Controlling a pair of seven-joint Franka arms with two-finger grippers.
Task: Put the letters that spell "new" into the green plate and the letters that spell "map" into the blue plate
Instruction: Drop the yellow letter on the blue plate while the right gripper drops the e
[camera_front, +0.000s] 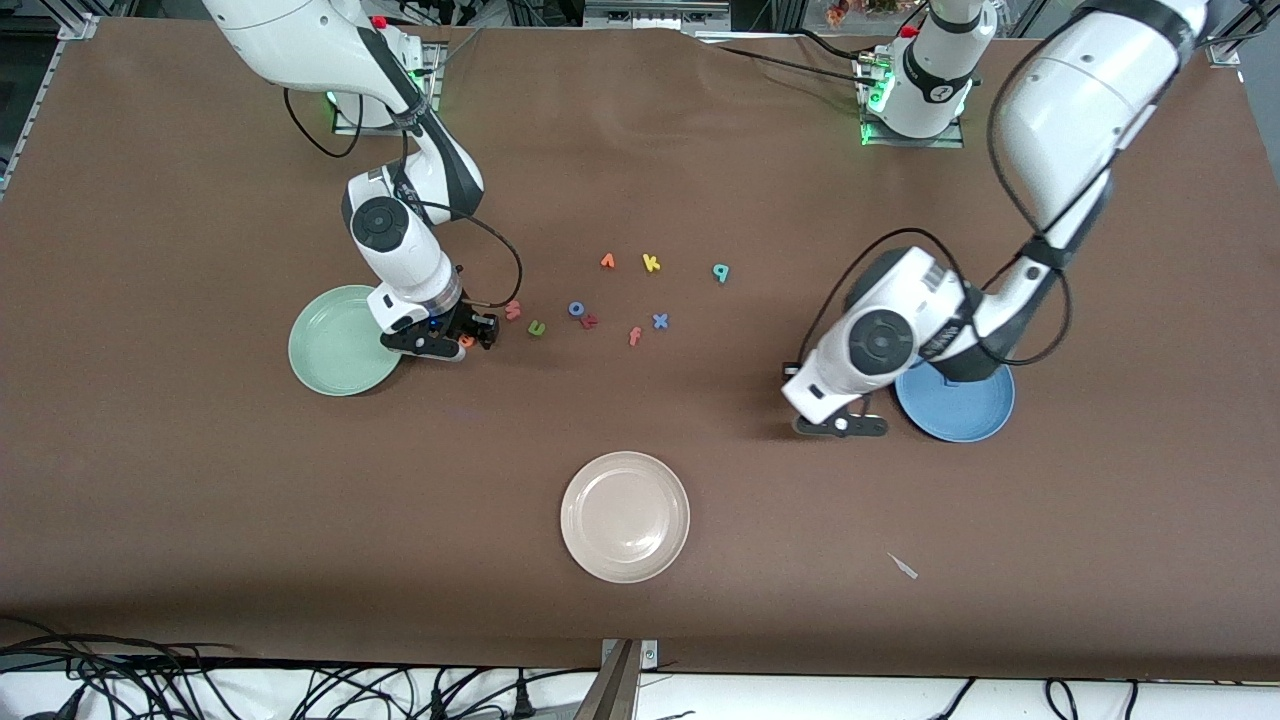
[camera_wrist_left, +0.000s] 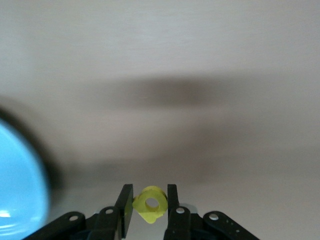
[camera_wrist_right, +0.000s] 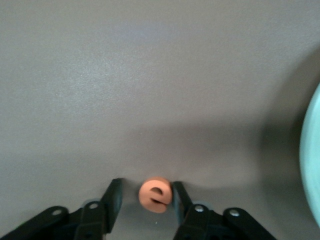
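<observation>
Orange "e" (camera_wrist_right: 156, 195) half hidden between right tool (camera_wrist_right: 145, 200) fingers

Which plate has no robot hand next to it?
The cream-white plate, the one nearest the front camera. The right gripper is beside the green plate, and the left gripper is beside the blue plate.
</observation>
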